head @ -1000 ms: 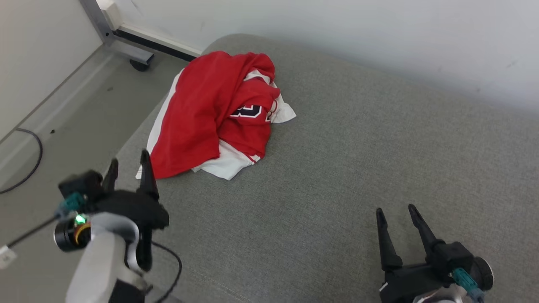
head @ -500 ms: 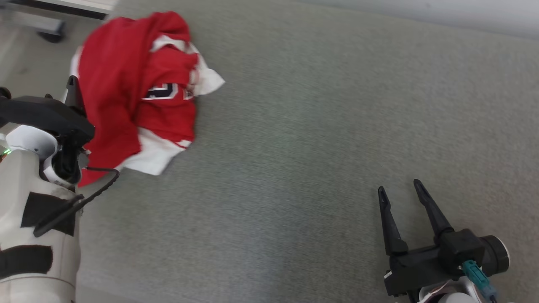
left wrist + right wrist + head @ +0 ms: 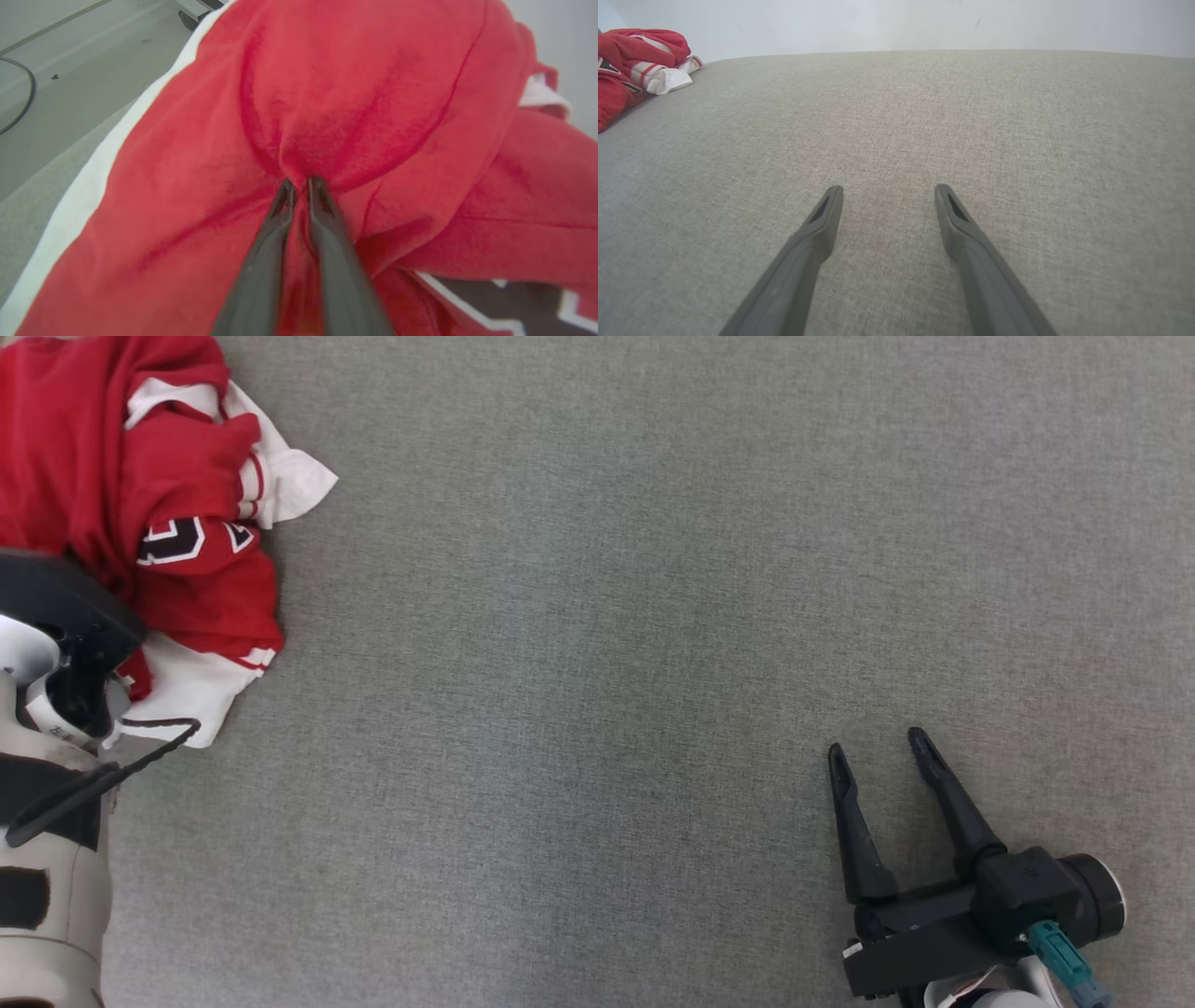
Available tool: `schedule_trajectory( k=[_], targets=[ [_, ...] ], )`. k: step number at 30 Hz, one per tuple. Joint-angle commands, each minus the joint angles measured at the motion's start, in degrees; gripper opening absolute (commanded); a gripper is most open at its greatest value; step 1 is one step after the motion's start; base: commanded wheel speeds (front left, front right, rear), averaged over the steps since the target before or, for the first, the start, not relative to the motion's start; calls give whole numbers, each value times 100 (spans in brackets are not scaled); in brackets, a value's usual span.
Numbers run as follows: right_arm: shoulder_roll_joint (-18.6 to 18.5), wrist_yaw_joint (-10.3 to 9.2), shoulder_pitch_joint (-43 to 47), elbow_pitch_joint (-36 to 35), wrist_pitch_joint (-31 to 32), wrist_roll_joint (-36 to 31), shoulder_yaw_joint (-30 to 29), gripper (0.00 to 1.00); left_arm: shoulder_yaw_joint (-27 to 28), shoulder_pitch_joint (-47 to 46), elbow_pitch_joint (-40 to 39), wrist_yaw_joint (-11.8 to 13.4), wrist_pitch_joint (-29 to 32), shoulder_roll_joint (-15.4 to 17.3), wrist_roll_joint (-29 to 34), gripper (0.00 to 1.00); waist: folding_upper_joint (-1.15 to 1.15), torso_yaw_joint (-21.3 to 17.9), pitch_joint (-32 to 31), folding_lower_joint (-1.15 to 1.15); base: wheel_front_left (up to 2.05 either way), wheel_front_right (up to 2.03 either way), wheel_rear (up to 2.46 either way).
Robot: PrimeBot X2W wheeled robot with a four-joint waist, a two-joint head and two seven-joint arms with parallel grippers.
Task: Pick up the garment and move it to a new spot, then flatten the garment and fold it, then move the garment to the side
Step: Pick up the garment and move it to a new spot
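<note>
Garment (image 3: pixel 373 93), crumpled, in left hand (image 3: pixel 299 181)

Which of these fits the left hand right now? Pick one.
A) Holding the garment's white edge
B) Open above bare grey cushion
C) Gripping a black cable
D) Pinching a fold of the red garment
D: in the left wrist view the left hand has its jaws nearly together, with a fold of the red garment bunched and creased between their tips.
</note>
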Motion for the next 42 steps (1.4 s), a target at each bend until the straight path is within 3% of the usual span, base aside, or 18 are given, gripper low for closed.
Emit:
schedule_trajectory(
  k=[1,13,24,32,42],
  targets=[
    [13,19,1,25,-25,57,26,100,-2,-25,35,-16,-22,45,21,0,-2,-28,13,-1,0,0,0],
    [12,19,-313,785,-425,568,397,100,-290,-144,-91,-81,227,595,251,0,-2,106,-805,-1,0,0,0],
    [11,19,-460,1487,-747,1131,393,100,-727,-547,-1080,-297,513,894,552,0,-2,28,-1744,-1,0,0,0],
    [12,19,-446,1647,-782,1315,197,100,-1003,-727,-1990,-476,726,685,456,0,-2,-401,-2243,-1,0,0,0],
    [13,19,-279,1584,-779,1268,62,100,-1387,-377,-3565,-596,913,130,67,0,-2,-1552,-2581,-1,0,0,0]
  ],
)
